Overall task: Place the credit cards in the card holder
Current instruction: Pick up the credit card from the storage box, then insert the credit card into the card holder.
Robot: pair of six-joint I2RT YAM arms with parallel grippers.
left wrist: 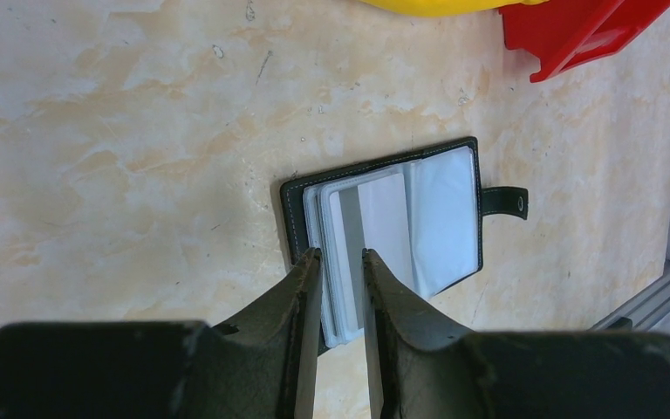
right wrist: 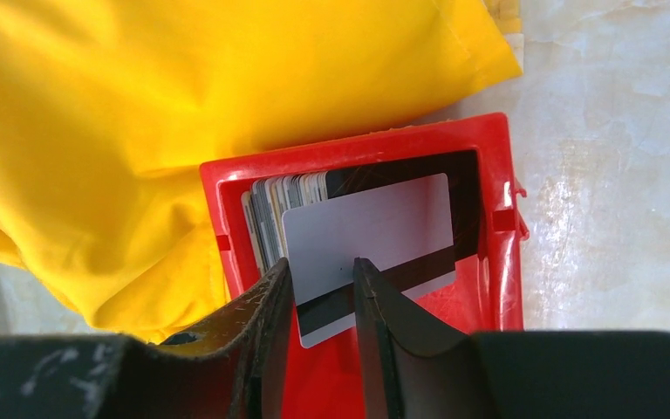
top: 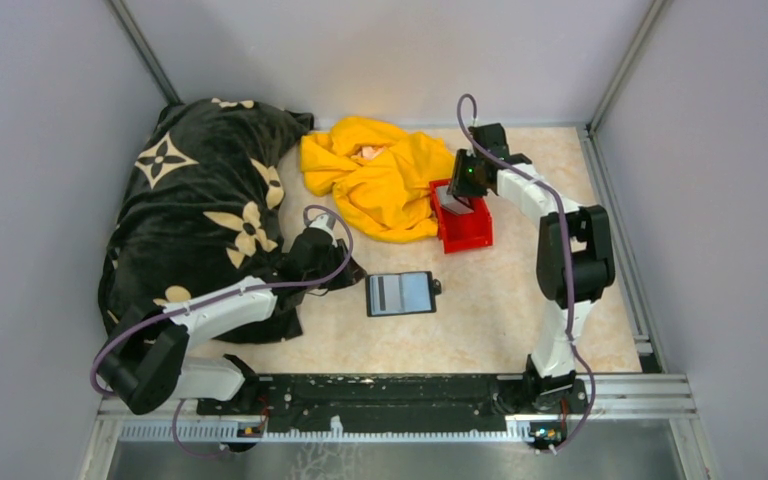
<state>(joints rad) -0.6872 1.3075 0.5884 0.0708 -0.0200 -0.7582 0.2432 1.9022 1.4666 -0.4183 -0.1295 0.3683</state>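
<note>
While my left gripper (left wrist: 340, 255) is hovering, fingers narrowly parted and gripping nothing, over one edge of the single black folding card holder (left wrist: 436, 218) lying open on the beige marbled tabletop (left wrist: 96, 131), my right gripper (right wrist: 321, 264) is hanging, likewise parted and empty, above one red plastic bin (right wrist: 349, 150). Grey-silver credit cards (right wrist: 270, 209), too tightly stacked to count, are standing inside; the bin is touching one crumpled yellow cloth (right wrist: 140, 105). Grey walls (top: 40, 100) are enclosing everything.

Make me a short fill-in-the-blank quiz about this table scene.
The black rectangular folding card holder lies on the beige table, not closed but ___.
The thin grey credit cards stand in a ___ plastic bin.
The end effector above that bin belongs to the ___ arm.
The crumpled cloth beside the bin is ___.
Missing words: open; red; right; yellow.
</note>
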